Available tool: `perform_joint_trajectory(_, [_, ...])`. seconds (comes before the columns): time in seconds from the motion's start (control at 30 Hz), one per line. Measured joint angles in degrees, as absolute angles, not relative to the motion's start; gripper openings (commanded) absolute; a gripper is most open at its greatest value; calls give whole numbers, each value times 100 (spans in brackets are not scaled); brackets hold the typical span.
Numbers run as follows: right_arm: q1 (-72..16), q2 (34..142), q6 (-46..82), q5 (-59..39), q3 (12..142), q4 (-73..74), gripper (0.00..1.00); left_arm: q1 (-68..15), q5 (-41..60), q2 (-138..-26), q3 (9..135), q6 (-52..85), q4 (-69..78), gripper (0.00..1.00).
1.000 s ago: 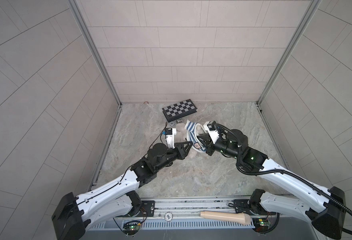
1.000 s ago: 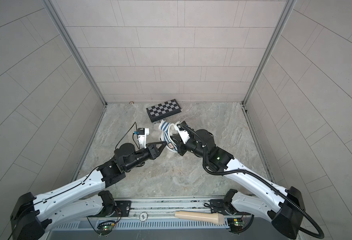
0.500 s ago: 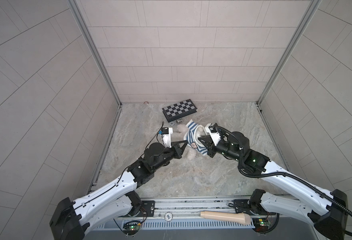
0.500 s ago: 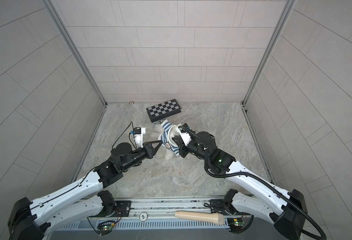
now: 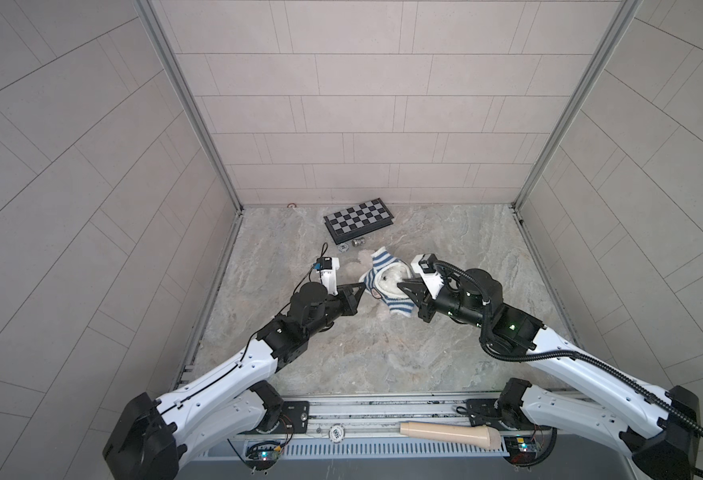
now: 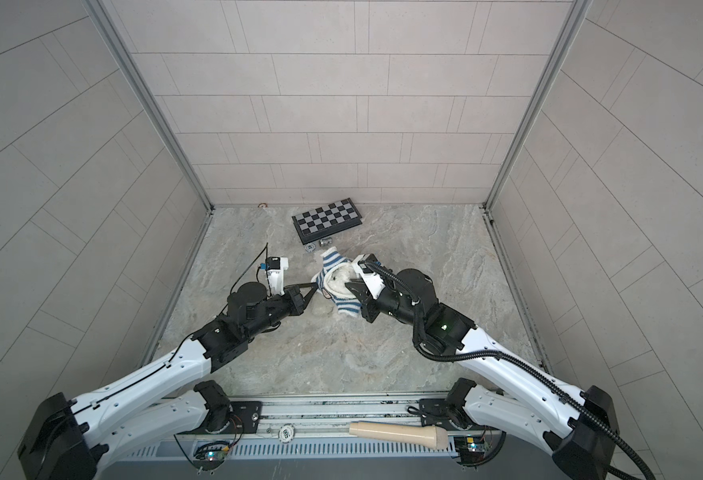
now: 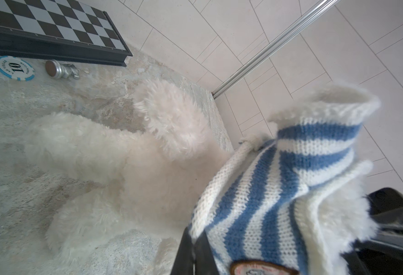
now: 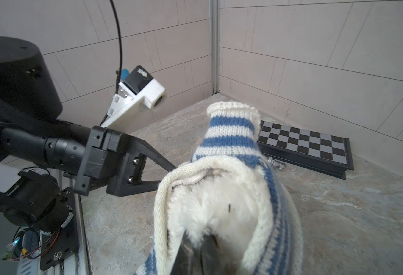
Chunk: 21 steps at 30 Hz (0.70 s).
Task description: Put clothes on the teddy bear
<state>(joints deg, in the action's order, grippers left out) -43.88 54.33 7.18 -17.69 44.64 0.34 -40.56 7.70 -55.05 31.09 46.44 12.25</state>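
Looking at the left fingers [image 5: 364,289], what do they have?

They are pressed together on the hem of the striped sweater [image 7: 279,190], on the side nearest that arm. In the left wrist view the knit runs right between the black tips.

And the right fingers [image 5: 401,286]?

Together as well, on the opposite side of the same hem. White fur crowds round them in the right wrist view, so I cannot tell whether they nip fur along with the wool.

Where is the teddy bear [image 7: 124,171]?

On the marbled stone worktop [image 5: 383,353], between the two arms and a little in front of the chessboard [image 5: 360,218]. Its fur fills the sweater's opening, which is held wide between the two grips. Its bare lower body and stubby legs lie on the worktop.

What are the surfaces like?

The bear is long, fluffy, off-white plush. The sweater is a coarse knit in blue and white bands, with an oval badge [image 7: 262,267] near the hem and one tubular sleeve standing up. The fingers are matt black and taper to thin wedges. The chessboard is a flat black-framed box with grey and dark squares. Just beside it lie a round blue-and-white poker chip [image 7: 15,68] marked 10 and a small shiny metal piece [image 7: 57,69] on its side.
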Motion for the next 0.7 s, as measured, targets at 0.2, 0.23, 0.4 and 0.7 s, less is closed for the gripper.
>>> perform_joint_trajectory(0.2, [-4427,5618,464,-2084,4685,-336,0,-4021,1173,-5660,2936,4519,1645,0])
perform_joint_trajectory(0.23, [-4445,5638,416,-2110,4733,-412,0,-4018,1245,-5634,2912,4493,1712,0])
perform_joint_trajectory(0.4, [-4567,5826,45,-2222,5109,-932,0,-4018,1398,-5319,2893,4292,1769,0])
perform_joint_trajectory(0.7, [-4862,6106,-663,-2469,5570,-1907,0,-3946,1177,-5658,2897,4261,1389,0])
